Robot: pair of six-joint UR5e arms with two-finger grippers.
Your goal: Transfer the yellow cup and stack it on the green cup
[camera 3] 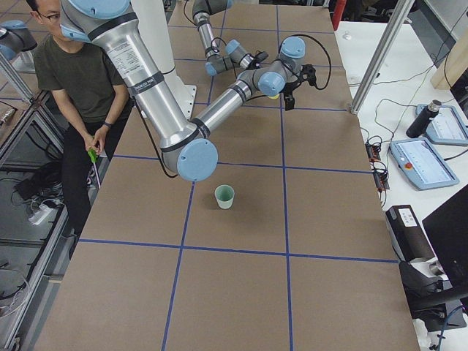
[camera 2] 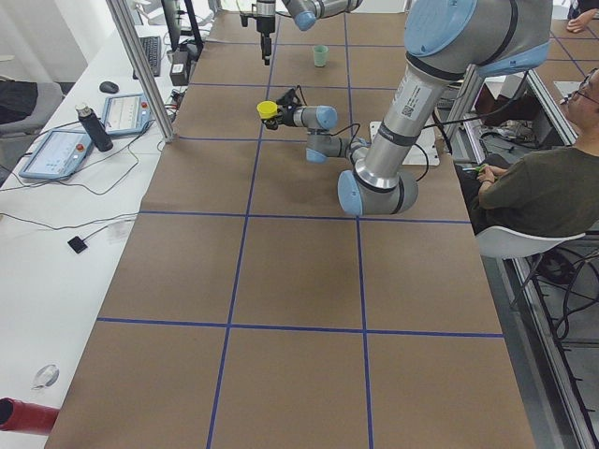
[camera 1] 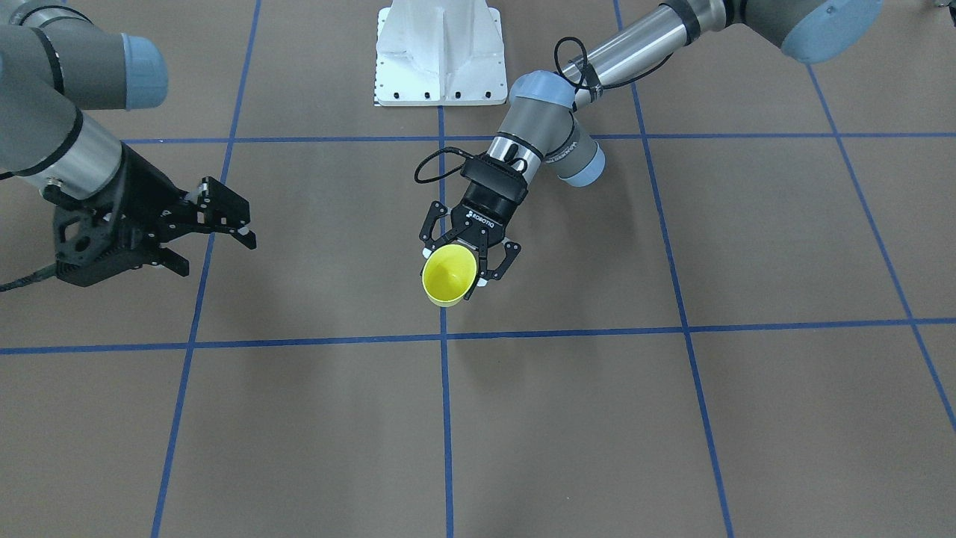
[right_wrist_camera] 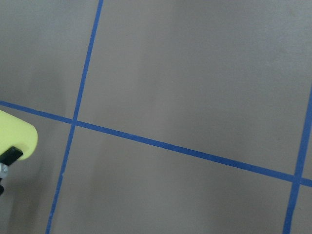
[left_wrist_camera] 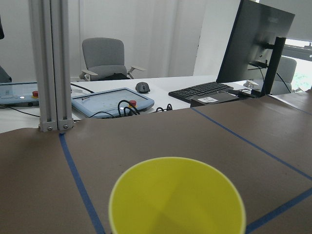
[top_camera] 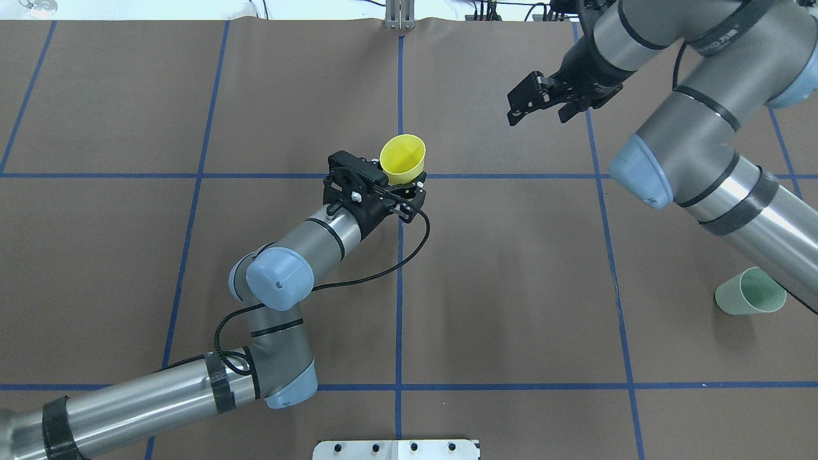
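My left gripper (camera 1: pixel 467 260) is shut on the yellow cup (camera 1: pixel 448 275) and holds it tilted above the table's middle, mouth facing away from the robot. The cup also shows in the overhead view (top_camera: pixel 402 161), with the left gripper (top_camera: pixel 387 182) behind it, and fills the bottom of the left wrist view (left_wrist_camera: pixel 178 200). The green cup (top_camera: pixel 751 299) stands upright on the table near the robot's right side, beside the right arm; it also shows in the exterior right view (camera 3: pixel 224 196). My right gripper (top_camera: pixel 534 105) is open and empty, raised to the far right of the yellow cup.
The white robot base plate (camera 1: pixel 439 52) sits at the table's near edge. Blue tape lines (camera 1: pixel 444 336) grid the brown table. A seated operator (camera 2: pixel 543 187) is beside the base. A metal post (left_wrist_camera: pixel 48 63) and a desk with tablets stand beyond the far edge.
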